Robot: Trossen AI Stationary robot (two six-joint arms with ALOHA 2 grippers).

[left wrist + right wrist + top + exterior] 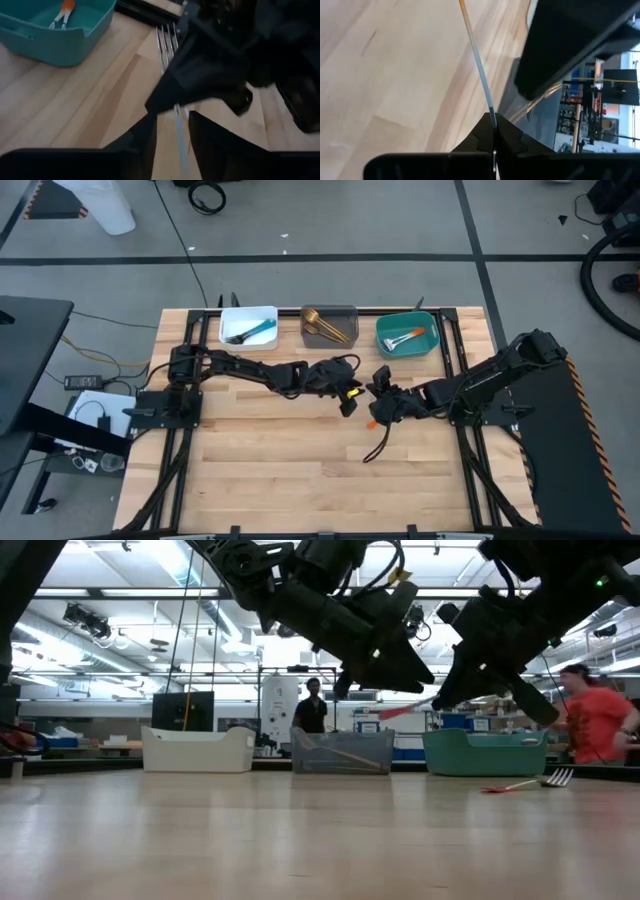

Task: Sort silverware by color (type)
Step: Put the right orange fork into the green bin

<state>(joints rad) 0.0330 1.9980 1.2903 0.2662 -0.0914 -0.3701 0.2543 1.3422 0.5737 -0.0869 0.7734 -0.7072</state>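
Observation:
My right gripper hovers over the table's middle, shut on a thin orange-handled utensil. My left gripper faces it closely, open, with one finger on each side of the utensil's thin shaft, apart from it. A second orange-handled fork lies flat on the table. Fork tines show past the right gripper; I cannot tell whose they are. The white bin holds a blue-handled piece, the grey bin gold ones, the teal bin orange-handled ones. My right gripper pinches the utensil's silver shaft between its two fingers. The shaft runs on from the fingertips to the orange handle end, which points toward my left gripper. The utensil is lifted clear of the table, tilted slightly.
The three bins stand in a row along the table's far edge. Bare wood fills the near half. A black cable loop hangs above the table from the right gripper. People show in the room beyond.

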